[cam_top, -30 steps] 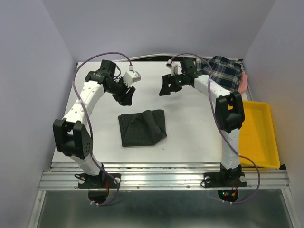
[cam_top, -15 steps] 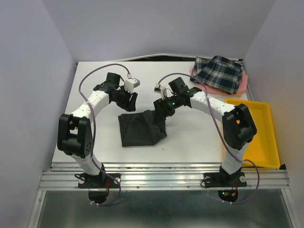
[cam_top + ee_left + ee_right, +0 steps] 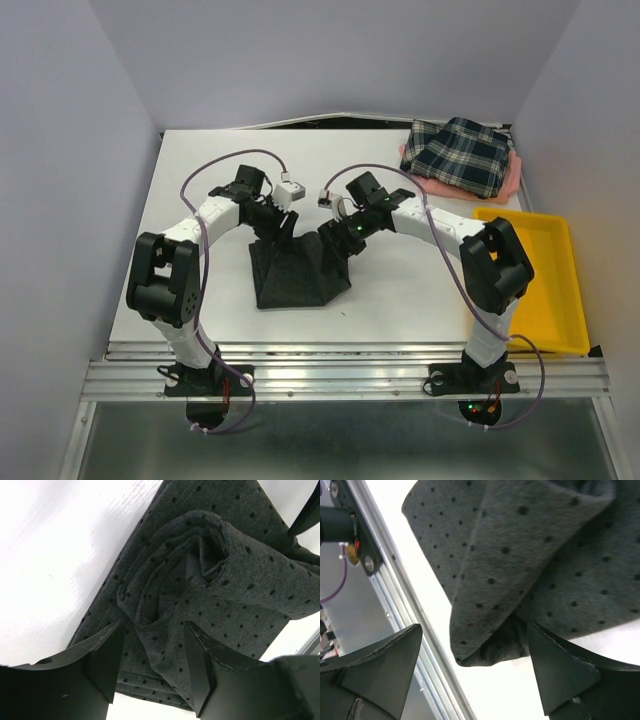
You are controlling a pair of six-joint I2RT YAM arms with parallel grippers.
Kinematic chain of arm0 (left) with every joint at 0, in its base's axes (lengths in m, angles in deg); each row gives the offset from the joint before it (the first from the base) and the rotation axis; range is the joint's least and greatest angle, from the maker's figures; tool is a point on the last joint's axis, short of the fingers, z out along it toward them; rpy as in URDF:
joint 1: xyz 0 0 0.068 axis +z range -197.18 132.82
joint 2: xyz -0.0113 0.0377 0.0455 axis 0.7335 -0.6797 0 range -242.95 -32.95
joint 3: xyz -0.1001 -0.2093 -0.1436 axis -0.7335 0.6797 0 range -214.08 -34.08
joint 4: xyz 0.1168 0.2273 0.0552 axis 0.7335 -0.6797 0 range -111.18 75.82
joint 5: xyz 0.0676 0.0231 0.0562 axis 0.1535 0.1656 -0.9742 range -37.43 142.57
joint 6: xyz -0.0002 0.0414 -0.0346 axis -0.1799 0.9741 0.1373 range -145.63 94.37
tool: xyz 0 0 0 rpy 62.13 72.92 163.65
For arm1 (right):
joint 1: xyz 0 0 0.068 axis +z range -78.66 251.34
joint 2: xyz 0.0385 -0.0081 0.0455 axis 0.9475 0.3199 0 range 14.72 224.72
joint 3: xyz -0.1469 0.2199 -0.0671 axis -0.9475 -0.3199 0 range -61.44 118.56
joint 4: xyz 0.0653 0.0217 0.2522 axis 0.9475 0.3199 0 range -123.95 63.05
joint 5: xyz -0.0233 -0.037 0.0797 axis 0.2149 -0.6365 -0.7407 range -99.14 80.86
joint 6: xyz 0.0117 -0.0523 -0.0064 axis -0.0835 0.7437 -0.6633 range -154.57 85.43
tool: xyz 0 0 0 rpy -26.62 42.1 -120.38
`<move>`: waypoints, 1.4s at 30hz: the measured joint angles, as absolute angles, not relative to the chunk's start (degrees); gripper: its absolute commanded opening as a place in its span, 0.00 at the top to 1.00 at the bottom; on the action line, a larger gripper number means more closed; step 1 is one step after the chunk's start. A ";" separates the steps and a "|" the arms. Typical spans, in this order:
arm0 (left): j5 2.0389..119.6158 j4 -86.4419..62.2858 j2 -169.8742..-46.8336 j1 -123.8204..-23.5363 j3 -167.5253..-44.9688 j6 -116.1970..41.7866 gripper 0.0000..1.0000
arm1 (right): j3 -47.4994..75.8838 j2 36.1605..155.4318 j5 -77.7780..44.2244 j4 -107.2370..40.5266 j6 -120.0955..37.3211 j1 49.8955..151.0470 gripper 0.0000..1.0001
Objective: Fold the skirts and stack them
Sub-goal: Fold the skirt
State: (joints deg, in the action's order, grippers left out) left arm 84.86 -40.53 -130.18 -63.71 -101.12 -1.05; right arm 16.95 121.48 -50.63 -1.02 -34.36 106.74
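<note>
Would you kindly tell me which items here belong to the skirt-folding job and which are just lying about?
Part of the job: charcoal dotted skirt, plaid skirt, pink skirt under the plaid one.
Just lying about: yellow tray.

I have both arms bent in toward the middle of the top view. The left arm point(image 3: 200, 215) rises from the lower left, folds at its elbow on the left side, and runs rightward, with the left gripper point(image 3: 277, 232) pointing down just left of centre. The right arm point(image 3: 440, 222) rises from the lower right, bends, and stretches leftward, so the right gripper point(image 3: 332, 236) sits close beside the other. In the left wrist view the fingers point(image 3: 102, 657) stand apart. In the right wrist view they spread wider.
</note>
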 measured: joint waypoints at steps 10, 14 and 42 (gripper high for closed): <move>85.45 -40.73 -130.18 -63.71 -99.05 0.77 0.54 | 17.63 123.60 -50.98 1.84 -33.49 109.12 0.39; 84.23 -39.48 -130.53 -63.69 -99.03 0.20 0.80 | 17.63 125.02 -49.52 1.97 -33.47 109.10 0.64; 84.36 -35.96 -134.55 -55.23 -97.32 -6.66 0.93 | 11.35 128.91 -44.66 -8.59 -39.79 102.04 0.80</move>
